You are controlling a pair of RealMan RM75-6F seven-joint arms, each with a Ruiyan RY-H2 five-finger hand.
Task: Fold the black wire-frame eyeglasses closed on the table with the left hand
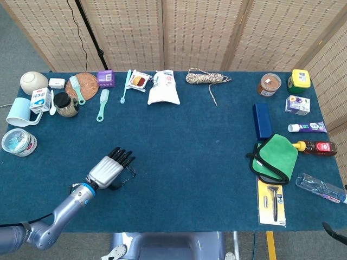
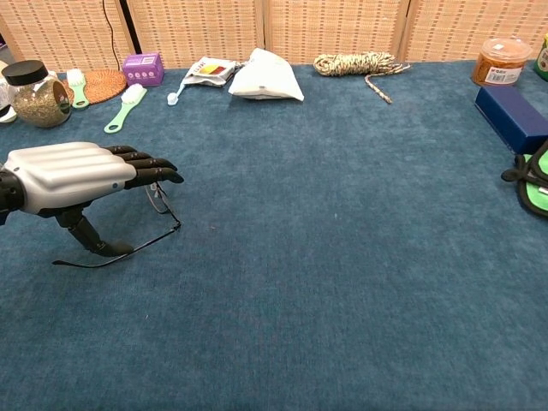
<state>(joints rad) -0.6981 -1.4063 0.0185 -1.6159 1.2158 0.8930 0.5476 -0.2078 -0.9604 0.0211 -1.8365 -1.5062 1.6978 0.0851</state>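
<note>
The surface (image 1: 190, 157) was covered in dark blue carpet-like cloth, backed by woven folding screens (image 1: 200, 32). No label writing was legible. The left robot hand (image 2: 73, 167) hovered flat, fingers extended together, holding nothing, thumb down touching the glasses (image 2: 150, 224), which lay open beneath it at the front left.

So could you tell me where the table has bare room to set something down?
The wide middle is bare, between the eyeglasses under the left robot hand and the green cloth. The back-left corner near the jar and the right edge are crowded.
</note>
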